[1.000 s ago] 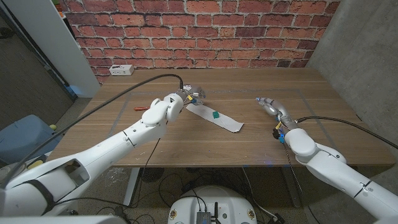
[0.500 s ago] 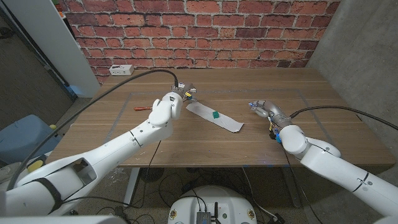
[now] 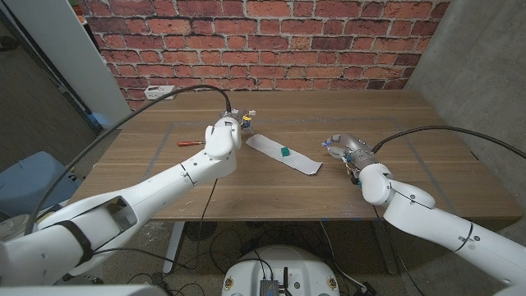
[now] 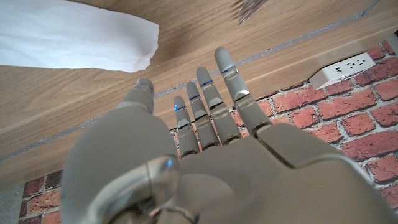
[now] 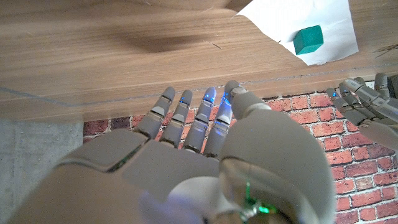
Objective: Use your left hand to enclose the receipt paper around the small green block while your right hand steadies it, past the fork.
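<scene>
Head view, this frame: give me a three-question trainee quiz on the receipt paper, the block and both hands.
1. True or false: the small green block sits on the receipt paper.
2. Which hand is nearer the paper's end away from the block? A) left hand B) right hand
3. Fill in: both hands are ____, holding nothing.

Key: 1 true. 2 A. 3 open; fingers are apart in the wrist views, and neither hand touches the paper.

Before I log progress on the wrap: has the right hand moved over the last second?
Yes. The right hand has moved leftward across the table, closing on the near end of the receipt paper, which lies unmoved with the small green block on it.
</scene>
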Available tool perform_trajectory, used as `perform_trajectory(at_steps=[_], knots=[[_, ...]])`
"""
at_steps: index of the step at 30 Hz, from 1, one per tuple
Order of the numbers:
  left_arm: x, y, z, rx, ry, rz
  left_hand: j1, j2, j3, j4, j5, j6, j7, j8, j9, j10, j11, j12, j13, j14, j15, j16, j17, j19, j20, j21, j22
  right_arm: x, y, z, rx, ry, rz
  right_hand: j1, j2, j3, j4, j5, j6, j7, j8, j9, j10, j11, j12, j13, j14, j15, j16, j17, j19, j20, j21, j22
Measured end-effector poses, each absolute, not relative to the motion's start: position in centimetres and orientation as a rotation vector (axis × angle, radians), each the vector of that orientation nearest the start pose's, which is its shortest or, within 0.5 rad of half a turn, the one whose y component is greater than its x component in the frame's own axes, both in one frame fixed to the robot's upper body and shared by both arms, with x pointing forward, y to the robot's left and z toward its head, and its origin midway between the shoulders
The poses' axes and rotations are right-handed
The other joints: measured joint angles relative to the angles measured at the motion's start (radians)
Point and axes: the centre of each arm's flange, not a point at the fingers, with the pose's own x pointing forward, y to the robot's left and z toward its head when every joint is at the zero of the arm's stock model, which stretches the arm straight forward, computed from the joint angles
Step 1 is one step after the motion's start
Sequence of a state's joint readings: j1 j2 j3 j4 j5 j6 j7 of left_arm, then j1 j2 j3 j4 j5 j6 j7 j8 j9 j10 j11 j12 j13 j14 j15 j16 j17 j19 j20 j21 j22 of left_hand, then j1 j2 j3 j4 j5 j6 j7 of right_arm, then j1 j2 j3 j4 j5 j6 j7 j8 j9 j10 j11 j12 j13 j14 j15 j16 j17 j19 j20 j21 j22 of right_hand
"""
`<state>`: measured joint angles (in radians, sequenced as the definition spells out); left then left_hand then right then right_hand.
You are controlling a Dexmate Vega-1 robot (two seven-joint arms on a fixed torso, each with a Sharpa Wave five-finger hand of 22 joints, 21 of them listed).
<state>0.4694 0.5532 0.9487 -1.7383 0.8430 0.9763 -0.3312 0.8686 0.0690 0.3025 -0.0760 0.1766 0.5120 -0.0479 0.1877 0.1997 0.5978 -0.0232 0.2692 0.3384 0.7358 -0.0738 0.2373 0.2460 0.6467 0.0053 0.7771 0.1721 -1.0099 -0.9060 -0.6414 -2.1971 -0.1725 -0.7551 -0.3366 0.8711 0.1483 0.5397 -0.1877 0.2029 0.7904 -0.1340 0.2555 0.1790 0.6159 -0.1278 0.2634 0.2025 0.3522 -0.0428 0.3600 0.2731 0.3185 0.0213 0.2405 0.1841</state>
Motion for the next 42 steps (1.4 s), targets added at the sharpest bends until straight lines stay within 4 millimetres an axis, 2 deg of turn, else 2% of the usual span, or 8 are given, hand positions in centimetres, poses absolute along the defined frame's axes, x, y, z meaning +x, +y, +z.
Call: perform_trajectory(at_steps=[6, 10, 15, 21, 26, 33, 37, 42], knots=[[62.6, 16.0, 5.8, 1.468, -0.098, 0.296, 0.0, 0.0, 0.008, -0.01, 0.0, -0.032, 0.003, 0.0, 0.0, -0.003, 0.003, -0.011, -0.005, -0.002, -0.001, -0.003, -0.013, 0.011, 0.0, 0.0, 0.0, 52.1, -20.8, -5.6, -1.155, -0.36, -0.16, 0.077, 0.001, 0.0, 0.0, 0.0, 0.058, -0.015, 0.004, 0.0, 0.047, -0.033, 0.01, 0.005, 0.013, 0.002, 0.03, 0.023, 0.012, -0.012, 0.0, 0.0], [63.0, 16.1, 5.7, 1.452, -0.075, 0.299, 0.005, 0.005, 0.019, -0.021, 0.0, -0.058, 0.01, 0.0, 0.0, -0.016, 0.016, -0.022, -0.005, -0.023, 0.01, -0.013, -0.023, 0.014, 0.003, 0.0, 0.0, 51.9, -20.4, -5.5, -1.188, -0.354, -0.161, 0.094, 0.001, -0.006, 0.006, -0.008, 0.075, -0.014, 0.004, 0.0, 0.067, -0.023, 0.014, 0.005, 0.023, 0.001, 0.045, 0.035, 0.016, -0.016, 0.004, 0.0], [63.3, 16.1, 5.6, 1.424, -0.07, 0.3, 0.02, 0.02, 0.034, -0.036, 0.0, -0.086, 0.021, 0.0, 0.003, -0.022, 0.022, -0.022, -0.005, -0.02, 0.012, -0.013, -0.032, 0.031, -0.006, 0.0, 0.0, 51.7, -20.0, -5.5, -1.216, -0.344, -0.163, 0.11, -0.005, -0.018, 0.01, -0.008, 0.091, -0.009, 0.004, 0.0, 0.083, -0.019, 0.014, 0.005, 0.036, 0.0, 0.062, 0.049, 0.016, -0.016, 0.004, 0.0], [63.9, 16.2, 5.5, 1.368, -0.072, 0.294, 0.044, 0.043, 0.059, -0.055, 0.0, -0.103, 0.039, 0.0, 0.003, -0.011, 0.032, -0.022, -0.005, 0.012, -0.003, -0.013, -0.042, 0.072, -0.019, 0.0, -0.005, 51.6, -19.9, -5.6, -1.23, -0.339, -0.162, 0.109, -0.005, -0.029, 0.013, -0.008, 0.091, -0.009, 0.003, 0.0, 0.086, -0.015, 0.014, 0.005, 0.036, 0.0, 0.066, 0.056, 0.016, -0.016, 0.004, 0.005], [64.4, 15.9, 5.0, 1.336, -0.074, 0.269, 0.057, 0.045, 0.067, -0.064, 0.0, -0.107, 0.043, 0.0, 0.003, -0.007, 0.036, -0.022, -0.002, 0.027, -0.008, -0.013, -0.048, 0.088, -0.027, 0.0, -0.005, 51.5, -19.8, -5.5, -1.233, -0.34, -0.163, 0.115, -0.01, -0.035, 0.018, -0.008, 0.09, -0.009, -0.005, 0.0, 0.086, -0.015, 0.014, 0.005, 0.036, 0.0, 0.074, 0.064, 0.016, -0.016, 0.004, 0.005], [65.0, 15.3, 4.5, 1.326, -0.078, 0.238, 0.095, 0.024, 0.089, -0.086, 0.0, -0.107, 0.043, 0.004, 0.003, -0.016, 0.029, -0.03, 0.0, 0.032, -0.013, -0.013, -0.057, 0.096, -0.036, 0.0, -0.005, 51.3, -19.9, -5.6, -1.228, -0.339, -0.164, 0.115, -0.01, -0.045, 0.022, -0.008, 0.09, -0.009, -0.005, 0.0, 0.086, -0.015, 0.014, 0.005, 0.036, 0.0, 0.081, 0.073, 0.016, -0.016, 0.007, 0.005], [65.3, 14.8, 4.3, 1.334, -0.083, 0.218, 0.129, 0.006, 0.099, -0.101, 0.0, -0.088, 0.012, 0.012, 0.003, -0.044, 0.028, -0.037, 0.003, -0.007, -0.004, -0.034, -0.06, 0.091, -0.041, -0.012, -0.005, 51.2, -20.0, -5.6, -1.224, -0.34, -0.165, 0.115, -0.01, -0.051, 0.022, -0.008, 0.09, -0.009, -0.012, 0.0, 0.086, -0.015, 0.014, 0.005, 0.036, 0.0, 0.086, 0.078, 0.016, -0.016, 0.007, 0.005], [65.6, 14.3, 4.0, 1.353, -0.087, 0.187, 0.167, -0.012, 0.1, -0.102, 0.0, -0.063, -0.037, 0.016, 0.0, -0.062, 0.033, -0.045, 0.008, -0.048, 0.01, -0.038, -0.054, 0.085, -0.047, -0.023, -0.002, 51.1, -20.2, -5.6, -1.215, -0.341, -0.165, 0.115, -0.01, -0.06, 0.029, -0.008, 0.09, -0.009, -0.012, 0.0, 0.086, -0.015, 0.014, 0.005, 0.047, 0.0, 0.095, 0.087, 0.016, -0.016, 0.007, 0.005]])
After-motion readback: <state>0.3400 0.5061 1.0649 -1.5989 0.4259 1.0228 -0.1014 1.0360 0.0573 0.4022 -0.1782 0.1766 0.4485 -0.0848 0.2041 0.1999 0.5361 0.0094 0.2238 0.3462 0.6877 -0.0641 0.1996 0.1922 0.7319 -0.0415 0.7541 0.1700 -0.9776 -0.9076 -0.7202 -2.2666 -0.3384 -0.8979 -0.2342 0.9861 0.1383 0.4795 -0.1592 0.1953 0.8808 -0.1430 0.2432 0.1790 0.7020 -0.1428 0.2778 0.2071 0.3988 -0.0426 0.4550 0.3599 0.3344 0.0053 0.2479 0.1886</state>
